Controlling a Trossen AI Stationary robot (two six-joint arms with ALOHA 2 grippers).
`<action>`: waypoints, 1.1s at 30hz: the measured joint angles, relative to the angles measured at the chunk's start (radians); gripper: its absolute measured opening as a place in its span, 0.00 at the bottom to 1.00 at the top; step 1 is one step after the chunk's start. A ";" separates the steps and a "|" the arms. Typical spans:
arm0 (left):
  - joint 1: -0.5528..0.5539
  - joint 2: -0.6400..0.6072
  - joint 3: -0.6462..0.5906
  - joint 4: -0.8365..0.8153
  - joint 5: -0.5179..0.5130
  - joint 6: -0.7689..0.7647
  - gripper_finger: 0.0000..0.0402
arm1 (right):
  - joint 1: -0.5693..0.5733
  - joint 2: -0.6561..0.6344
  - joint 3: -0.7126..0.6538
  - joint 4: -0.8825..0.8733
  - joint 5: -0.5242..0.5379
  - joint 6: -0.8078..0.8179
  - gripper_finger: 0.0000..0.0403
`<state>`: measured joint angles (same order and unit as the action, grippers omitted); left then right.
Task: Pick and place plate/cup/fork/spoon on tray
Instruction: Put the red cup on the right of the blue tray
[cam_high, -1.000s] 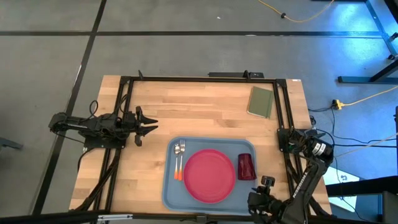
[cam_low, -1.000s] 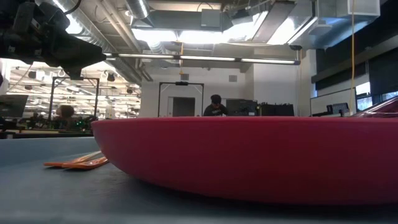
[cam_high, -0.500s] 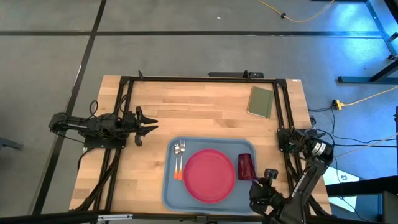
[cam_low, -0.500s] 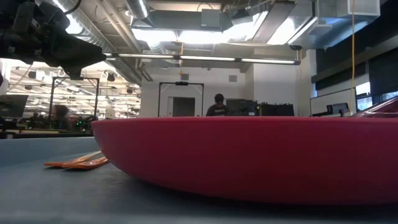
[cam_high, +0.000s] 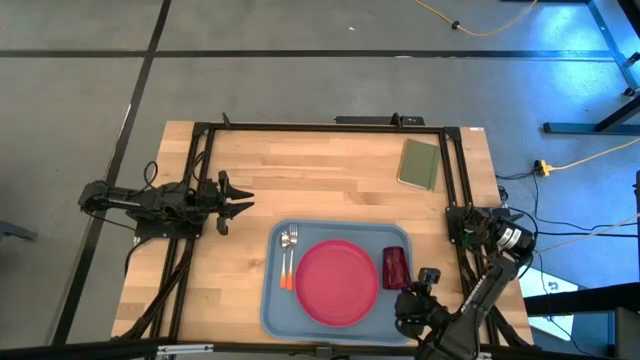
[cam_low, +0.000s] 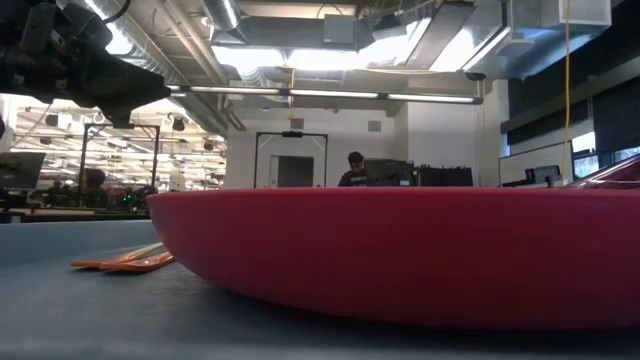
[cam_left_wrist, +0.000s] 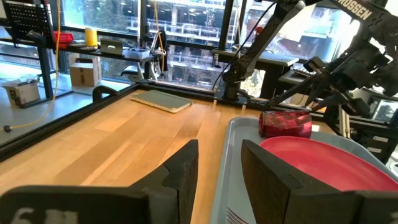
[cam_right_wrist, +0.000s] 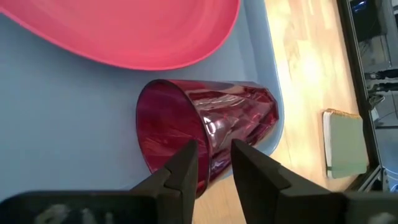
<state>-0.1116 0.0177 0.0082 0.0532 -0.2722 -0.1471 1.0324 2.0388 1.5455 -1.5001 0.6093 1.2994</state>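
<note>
- The cup (cam_right_wrist: 211, 134) lies on its side on the tray (cam_high: 275, 300), at the right end beside the plate (cam_high: 337, 282).
- The right gripper (cam_right_wrist: 213, 163) is just by the cup's open mouth, fingers a little apart, holding nothing.
- The fork (cam_high: 285, 263) and spoon (cam_high: 293, 258) lie left of the plate.
- The left gripper (cam_high: 240, 205) waits over the table's left side, fingers apart.

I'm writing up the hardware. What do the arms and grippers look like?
Both arms are black, jointed, with cables along them. The left gripper and right gripper each have two dark, flat, wedge-shaped fingers. White lettering marks an arm seen in the left wrist view.
</note>
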 joint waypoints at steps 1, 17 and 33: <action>0.000 0.000 0.000 0.000 0.000 0.000 0.29 | -0.001 0.000 0.000 0.001 -0.001 -0.001 0.25; 0.000 0.000 0.000 0.000 0.000 0.000 0.29 | -0.005 0.003 -0.066 0.045 -0.031 -0.012 0.25; 0.000 0.000 0.000 0.000 0.000 0.000 0.29 | -0.016 0.002 -0.066 0.045 0.025 0.105 0.25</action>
<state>-0.1116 0.0179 0.0082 0.0532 -0.2722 -0.1471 1.0164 2.0411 1.4799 -1.4548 0.6346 1.4044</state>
